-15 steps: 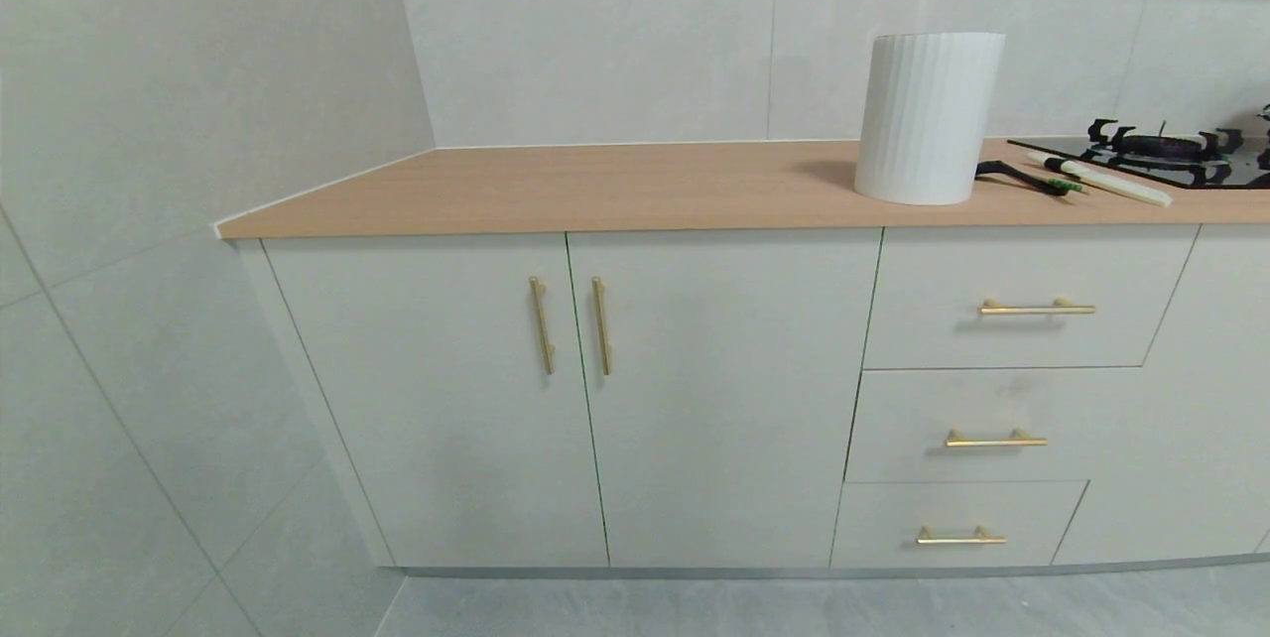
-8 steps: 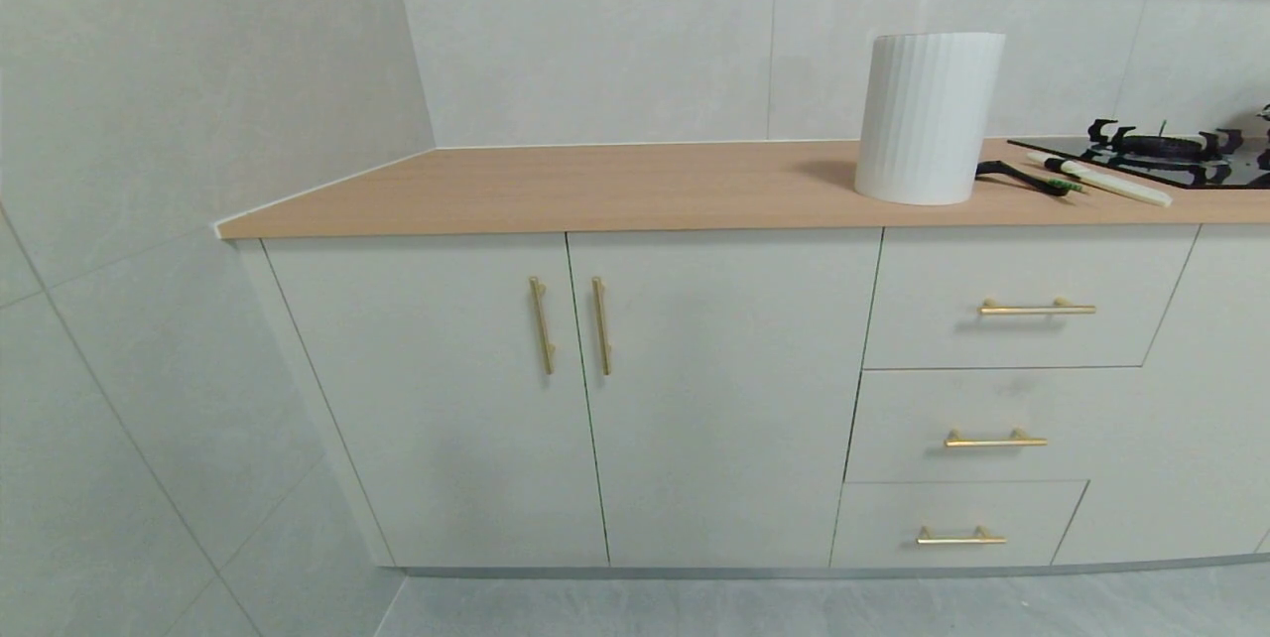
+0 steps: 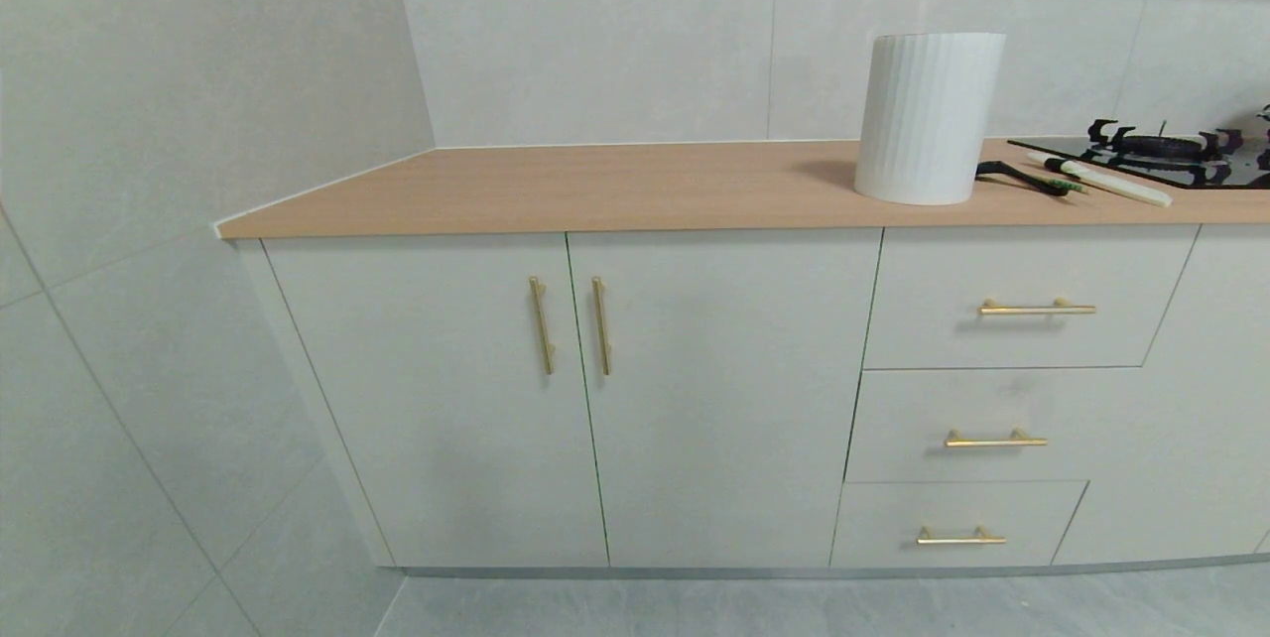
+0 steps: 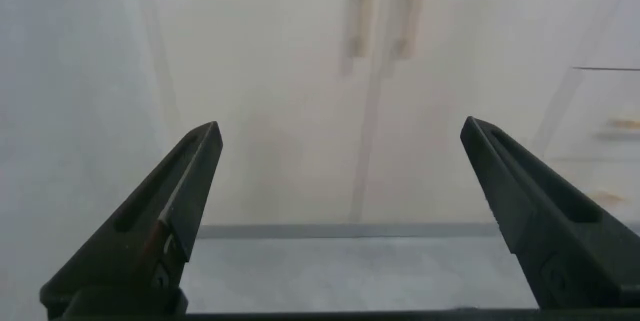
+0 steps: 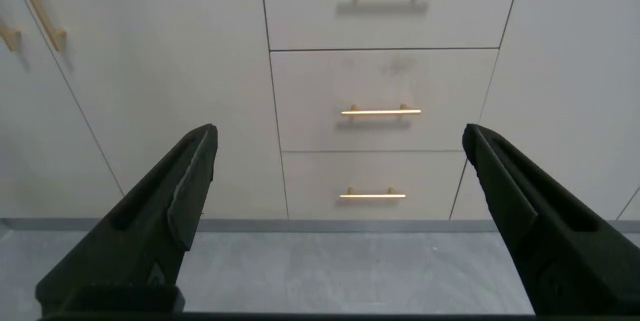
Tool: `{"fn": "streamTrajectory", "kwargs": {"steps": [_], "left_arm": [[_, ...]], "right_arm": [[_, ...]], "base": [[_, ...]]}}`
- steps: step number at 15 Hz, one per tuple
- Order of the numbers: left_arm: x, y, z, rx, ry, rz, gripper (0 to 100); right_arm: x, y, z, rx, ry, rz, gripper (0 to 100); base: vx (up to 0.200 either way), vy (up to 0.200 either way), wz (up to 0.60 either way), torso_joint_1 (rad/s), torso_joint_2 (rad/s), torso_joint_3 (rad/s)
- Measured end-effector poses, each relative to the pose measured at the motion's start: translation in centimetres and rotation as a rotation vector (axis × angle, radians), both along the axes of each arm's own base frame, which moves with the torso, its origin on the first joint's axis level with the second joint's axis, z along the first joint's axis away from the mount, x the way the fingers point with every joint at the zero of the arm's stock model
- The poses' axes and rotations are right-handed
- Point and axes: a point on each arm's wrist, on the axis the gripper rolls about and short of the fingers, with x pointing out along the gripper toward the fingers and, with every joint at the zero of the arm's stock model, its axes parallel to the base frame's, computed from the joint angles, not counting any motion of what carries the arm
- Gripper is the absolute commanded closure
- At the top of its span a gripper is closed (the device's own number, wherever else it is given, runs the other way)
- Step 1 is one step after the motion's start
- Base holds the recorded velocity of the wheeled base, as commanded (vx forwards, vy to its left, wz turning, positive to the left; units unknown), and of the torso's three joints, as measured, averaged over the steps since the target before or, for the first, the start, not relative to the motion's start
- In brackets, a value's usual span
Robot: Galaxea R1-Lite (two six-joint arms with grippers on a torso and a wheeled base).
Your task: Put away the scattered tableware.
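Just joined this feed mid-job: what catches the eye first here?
A tall white ribbed container stands on the wooden countertop, two utensils lying between it and the stove. Below, closed cabinet doors and drawers carry gold handles. The left gripper and right gripper are open, facing them.

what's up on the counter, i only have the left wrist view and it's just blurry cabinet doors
Observer: A white ribbed container stands on the wooden countertop, toward its right end.
Operator: any tableware near it
Observer: Yes. A black utensil and a long white utensil lie on the counter just right of the container, beside the gas hob.
Operator: is the right arm holding anything
Observer: No. The right end effector is open and empty, facing a stack of three drawers.
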Motion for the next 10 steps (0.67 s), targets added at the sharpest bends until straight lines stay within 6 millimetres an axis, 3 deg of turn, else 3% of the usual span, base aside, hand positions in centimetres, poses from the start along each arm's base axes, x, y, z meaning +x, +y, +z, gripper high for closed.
{"fn": "streamTrajectory", "kwargs": {"steps": [4, 10], "left_arm": [[-0.05, -0.07, -0.03, 0.018, 0.011, -0.031, 0], [-0.06, -0.07, 0.01, 0.019, 0.009, -0.031, 0]], "right_arm": [[0.0, 0.0, 0.0, 0.0, 0.0, 0.0, 0], [0.0, 0.0, 0.0, 0.002, 0.0, 0.001, 0]], "base": [[0.0, 0.0, 0.0, 0.0, 0.0, 0.0], [0.0, -0.2, 0.0, 0.004, 0.0, 0.001]]}}
